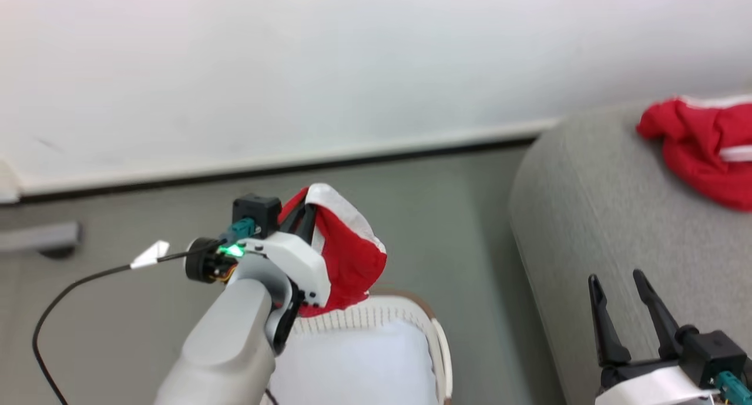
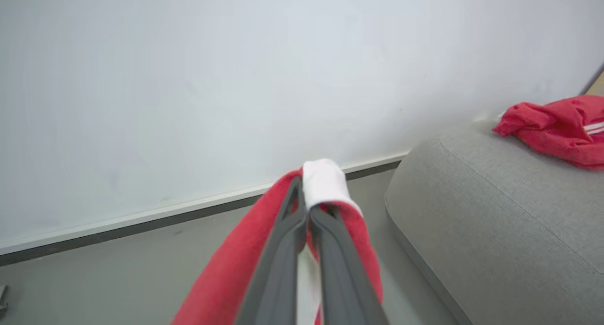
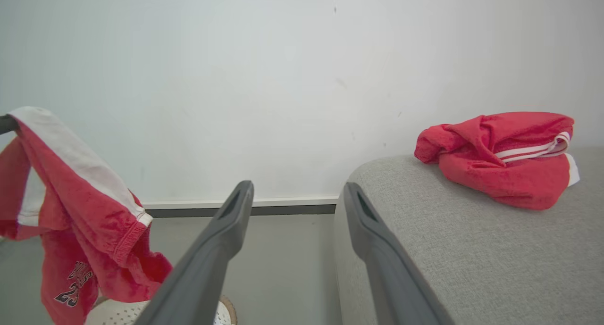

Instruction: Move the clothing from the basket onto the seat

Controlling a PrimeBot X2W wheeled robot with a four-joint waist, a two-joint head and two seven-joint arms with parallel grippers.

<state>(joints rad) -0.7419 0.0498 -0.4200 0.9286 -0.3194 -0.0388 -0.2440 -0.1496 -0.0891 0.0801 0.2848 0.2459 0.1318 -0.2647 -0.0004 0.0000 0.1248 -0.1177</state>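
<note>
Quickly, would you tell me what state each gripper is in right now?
Left gripper: shut on the red garment.
Right gripper: open, holding nothing.

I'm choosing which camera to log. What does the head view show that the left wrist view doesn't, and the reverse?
Head view adds: the basket with a white pad in it, below the held garment; the left forearm; the open right gripper by the sofa.
Left wrist view adds: a close look at the left gripper, its fingers shut on that garment beside its white band.
Both share: the held garment, the second garment lying on the sofa, the wall and the floor.
</note>
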